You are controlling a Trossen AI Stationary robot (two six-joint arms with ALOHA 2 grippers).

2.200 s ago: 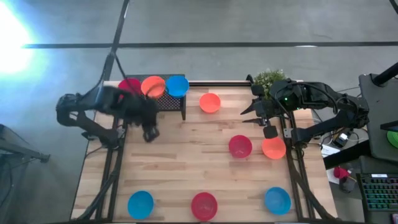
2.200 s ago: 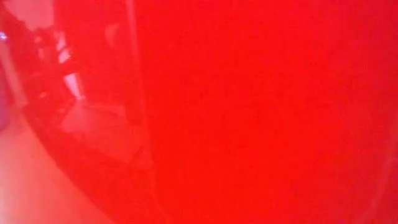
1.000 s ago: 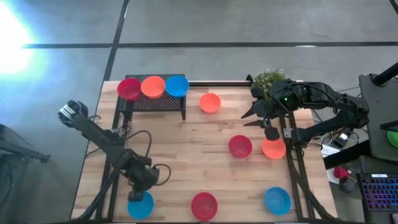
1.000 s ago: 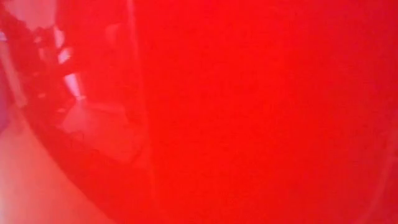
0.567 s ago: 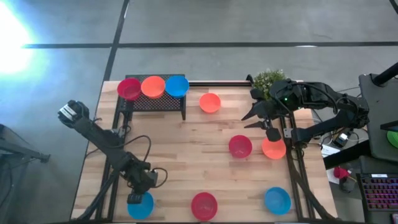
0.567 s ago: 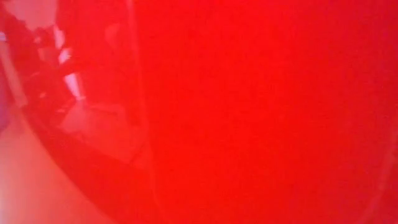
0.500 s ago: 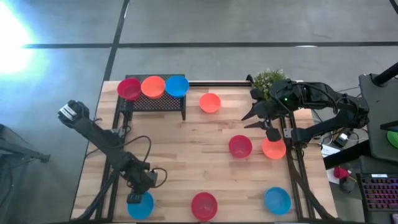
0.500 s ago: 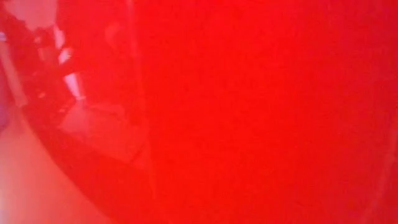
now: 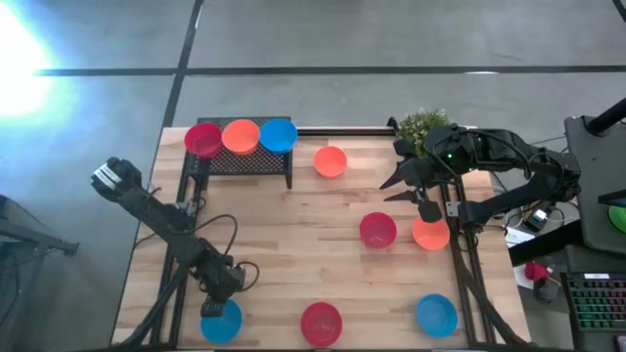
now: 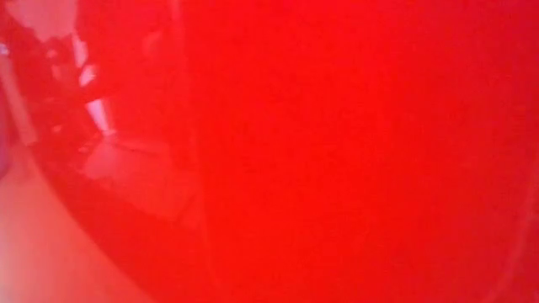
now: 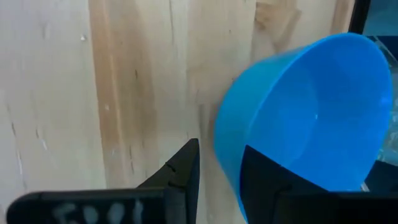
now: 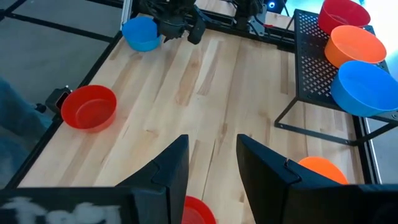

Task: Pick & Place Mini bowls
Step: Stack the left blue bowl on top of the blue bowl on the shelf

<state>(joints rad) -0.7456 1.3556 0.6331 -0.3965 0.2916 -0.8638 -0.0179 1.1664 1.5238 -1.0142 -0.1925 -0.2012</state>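
At the lower left of the high view, the left tool [image 9: 213,305] straddles the blue mini bowl's [image 9: 221,322] far rim with parted fingers, one inside the bowl, while the right tool [image 9: 423,202] waits open at right.

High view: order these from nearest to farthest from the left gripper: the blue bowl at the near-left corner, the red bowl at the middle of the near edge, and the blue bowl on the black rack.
From the left gripper:
1. Blue bowl at the near-left corner, right at the gripper, one finger inside its rim.
2. Red bowl at the near edge, to the gripper's right.
3. Blue bowl on the black rack, at the table's far side.
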